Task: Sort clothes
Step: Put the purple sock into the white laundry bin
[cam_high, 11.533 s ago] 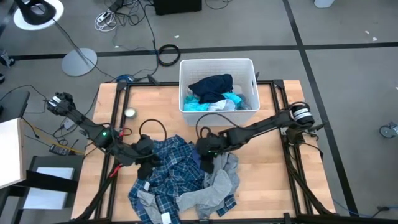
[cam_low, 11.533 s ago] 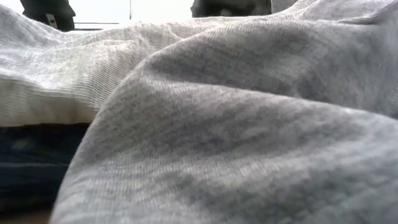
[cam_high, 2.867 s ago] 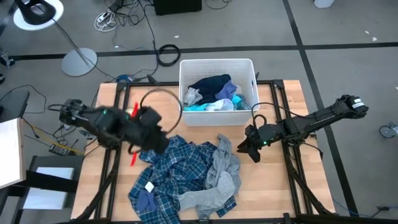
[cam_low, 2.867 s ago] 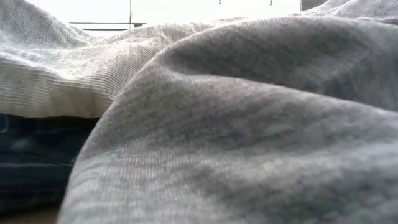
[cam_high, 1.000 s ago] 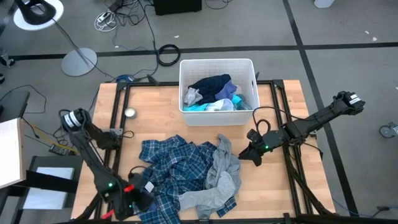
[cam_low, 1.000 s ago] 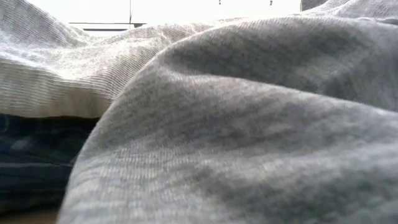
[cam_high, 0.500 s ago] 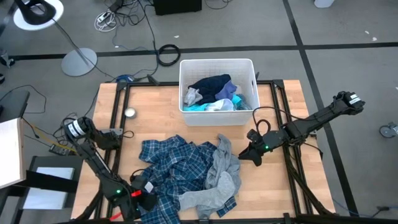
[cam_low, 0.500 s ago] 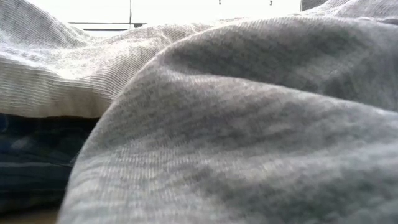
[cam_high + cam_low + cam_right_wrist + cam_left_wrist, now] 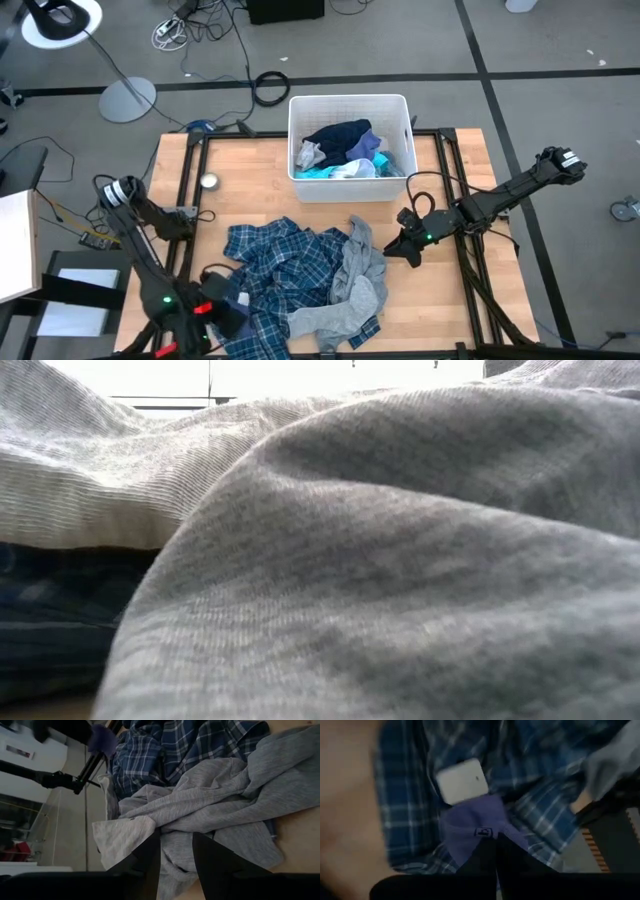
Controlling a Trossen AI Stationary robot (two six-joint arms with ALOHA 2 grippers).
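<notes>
My left gripper (image 9: 496, 851) has its fingers pressed together on a small purple garment (image 9: 475, 827) at the near-left corner of the plaid shirt (image 9: 285, 270), right beside a white tag (image 9: 461, 780). To do this well I judge I should lift straight up and slowly, watching that only the purple piece rises and the plaid stays down, then carry it toward the white bin (image 9: 297, 108) at the far side of the shirt. My right gripper (image 9: 176, 851) hangs off the shirt's right side, above bare desk (image 9: 430, 300), its fingers parted and holding nothing, looking over the grey garment (image 9: 220, 795) that lies draped on the shirt's right half. In the bin I can see a dark navy garment (image 9: 340, 136) and a turquoise garment (image 9: 318, 171), well apart from the shirt. I cannot tell how much purple cloth sits between the fingers, nor whether plaid fabric is caught with it. The low view is filled by grey cloth, so it gives me nothing of either arm, and the bin's lower layers are hidden.
</notes>
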